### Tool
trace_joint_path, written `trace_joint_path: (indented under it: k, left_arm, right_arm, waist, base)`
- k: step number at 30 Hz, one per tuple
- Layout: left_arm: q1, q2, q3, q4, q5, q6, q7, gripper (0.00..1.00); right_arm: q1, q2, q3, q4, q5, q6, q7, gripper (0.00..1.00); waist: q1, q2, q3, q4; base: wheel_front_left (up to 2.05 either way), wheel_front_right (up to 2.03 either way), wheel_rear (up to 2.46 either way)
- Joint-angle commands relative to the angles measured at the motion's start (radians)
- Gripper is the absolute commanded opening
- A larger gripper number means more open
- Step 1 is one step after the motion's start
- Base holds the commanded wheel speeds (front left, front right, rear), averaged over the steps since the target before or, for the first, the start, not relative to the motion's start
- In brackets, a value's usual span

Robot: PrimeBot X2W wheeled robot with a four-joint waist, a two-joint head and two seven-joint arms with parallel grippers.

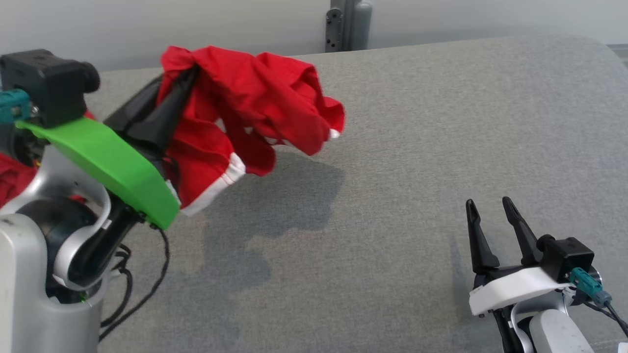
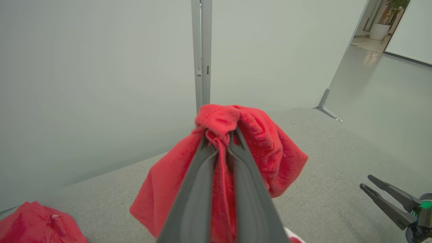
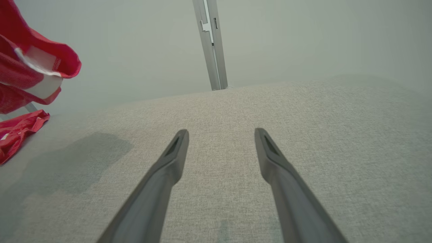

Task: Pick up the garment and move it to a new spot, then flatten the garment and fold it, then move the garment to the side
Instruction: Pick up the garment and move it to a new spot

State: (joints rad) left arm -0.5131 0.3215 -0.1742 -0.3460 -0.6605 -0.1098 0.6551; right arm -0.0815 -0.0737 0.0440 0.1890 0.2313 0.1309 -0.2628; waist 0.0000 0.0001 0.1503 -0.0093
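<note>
- Head view: left pincer (image 1: 189, 73) grips the soft, crumpled red garment (image 1: 265, 98), hanging above the fuzzy grey desk (image 1: 417, 147).
- Its right pincer (image 1: 488, 201) stands wide, long dark fingers (image 1: 477, 235) holding nothing.

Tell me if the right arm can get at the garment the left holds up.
Probably yes. The right pincer is open and empty, with only bare grey surface between it and the garment hanging bunched from the shut left pincer. Whether its reach stretches that far I cannot tell.
</note>
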Motion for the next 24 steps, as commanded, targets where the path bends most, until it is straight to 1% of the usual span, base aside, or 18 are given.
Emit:
trace_joint_path:
  k: [1,5,7,11,13,15,18,20,24]
  left_arm:
    - [0.02,-0.014,-0.013,-0.025,-0.027,-0.001,0.011,0.0]
    - [0.048,-0.07,-0.073,-0.084,-0.114,0.003,0.047,0.0]
    - [0.055,-0.097,-0.098,-0.09,-0.148,0.009,0.065,0.0]
    - [0.06,-0.124,-0.128,-0.03,-0.186,0.025,0.09,0.0]
    - [0.048,-0.136,-0.129,0.054,-0.187,0.036,0.092,0.0]
    - [0.022,-0.14,-0.124,0.157,-0.165,0.046,0.078,0.0]
    - [-0.013,-0.158,-0.109,0.328,-0.137,0.058,0.024,0.0]
    - [-0.043,-0.165,-0.097,0.454,-0.092,0.063,-0.045,0.0]
    - [-0.09,-0.166,-0.108,0.692,0.007,0.047,-0.221,0.0]
  right_arm:
    - [0.008,0.003,0.002,-0.003,0.002,0.0,-0.003,1.0]
    - [0.0,0.007,0.005,-0.005,0.007,0.0,-0.003,1.0]
    - [-0.006,0.011,0.005,-0.007,0.012,0.0,-0.003,1.0]
    - [-0.012,0.016,0.001,-0.009,0.018,0.0,-0.003,1.0]
    - [-0.011,0.019,-0.003,-0.008,0.023,0.0,-0.003,1.0]
    - [-0.016,0.021,-0.001,-0.007,0.025,0.0,-0.003,1.0]
    - [-0.025,0.022,0.007,-0.006,0.034,0.0,-0.003,1.0]
    - [-0.028,0.023,0.014,-0.006,0.039,0.0,-0.003,1.0]
    - [-0.038,0.023,0.032,-0.002,0.054,0.0,-0.003,1.0]
  waist:
    - [0.0,-0.0001,-0.007,-0.097]
    - [0.0,-0.0001,0.009,-0.18]
    - [0.0,-0.0001,0.021,-0.219]
    - [0.0,-0.0001,0.046,-0.288]
    - [0.0,-0.0001,0.058,-0.314]
    - [0.0,-0.0001,0.071,-0.335]
    - [0.0,-0.0001,0.089,-0.358]
    - [0.0,-0.0001,0.101,-0.369]
    - [0.0,-0.0001,0.119,-0.379]
  base:
    - [0.0,0.0,0.0]
    - [0.0,0.0,0.0]
    - [0.0,0.0,0.0]
    - [0.0,0.0,0.0]
    - [0.0,0.0,0.0]
    - [0.0,0.0,0.0]
    - [0.0,0.0,0.0]
    - [0.0,0.0,0.0]
    - [0.0,0.0,0.0]
